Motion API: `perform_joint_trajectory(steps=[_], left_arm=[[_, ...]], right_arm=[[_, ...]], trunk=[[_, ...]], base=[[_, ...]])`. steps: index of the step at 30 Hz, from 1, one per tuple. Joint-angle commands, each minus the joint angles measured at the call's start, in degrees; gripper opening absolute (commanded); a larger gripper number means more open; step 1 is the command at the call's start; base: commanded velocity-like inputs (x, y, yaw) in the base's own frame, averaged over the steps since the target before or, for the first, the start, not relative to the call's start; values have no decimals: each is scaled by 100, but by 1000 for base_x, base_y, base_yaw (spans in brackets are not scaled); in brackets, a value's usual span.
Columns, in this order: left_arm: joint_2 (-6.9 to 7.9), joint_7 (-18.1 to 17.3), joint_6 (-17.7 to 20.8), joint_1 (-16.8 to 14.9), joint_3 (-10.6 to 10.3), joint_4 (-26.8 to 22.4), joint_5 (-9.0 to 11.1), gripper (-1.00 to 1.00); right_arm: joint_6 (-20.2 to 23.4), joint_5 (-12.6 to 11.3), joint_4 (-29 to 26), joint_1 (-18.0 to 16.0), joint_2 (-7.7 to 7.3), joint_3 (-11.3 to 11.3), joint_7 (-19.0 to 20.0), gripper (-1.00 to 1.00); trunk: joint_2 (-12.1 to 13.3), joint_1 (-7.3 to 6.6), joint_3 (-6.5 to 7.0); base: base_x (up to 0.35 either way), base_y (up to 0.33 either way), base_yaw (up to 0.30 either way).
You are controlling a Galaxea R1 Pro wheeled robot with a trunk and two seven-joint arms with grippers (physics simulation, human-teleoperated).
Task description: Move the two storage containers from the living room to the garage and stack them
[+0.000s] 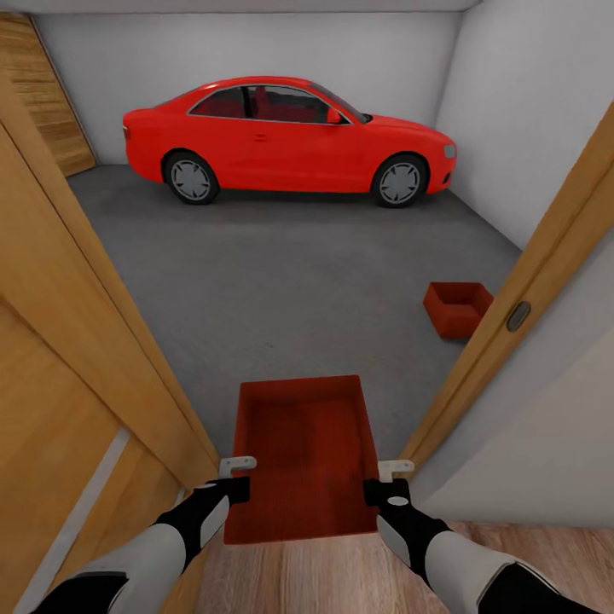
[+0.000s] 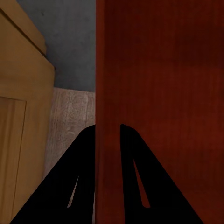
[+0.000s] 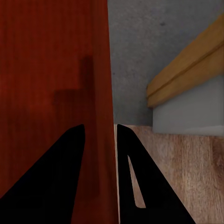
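head view: carried container (image 1: pixel 307 456), lower centre, held between left gripper (image 1: pixel 236 477) and right gripper (image 1: pixel 388 480), each clamped over a side wall. second container (image 1: pixel 457 308) rests at right of centre on the mottled grey floor (image 1: pixel 281 273), beyond the wooden door frame (image 1: pixel 520 298). step: crossing the threshold; next, likely approach and stack. both bins are open, rectangular, orange-red.
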Motion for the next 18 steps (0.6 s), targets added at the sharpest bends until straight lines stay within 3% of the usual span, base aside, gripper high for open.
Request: perform_joint_trajectory(steps=[1,8,18], left_arm=[[1,5,35,7,-355,4,128,-100],[7,10,24,7,-356,3,128,-100],[4,11,8,7,-354,4,-219,-100]], right_arm=[[-25,-4,-8,-10,-51,-219,-19,-100],[-25,-4,-9,-10,-51,-217,-19,-100],[-25,-4,-9,-10,-51,-217,-19,-100]], trunk=[[-3,0,-4],[-3,0,-4],[-3,0,-4]], base=[[0,7,0],[29,1,0],[296,0,0]])
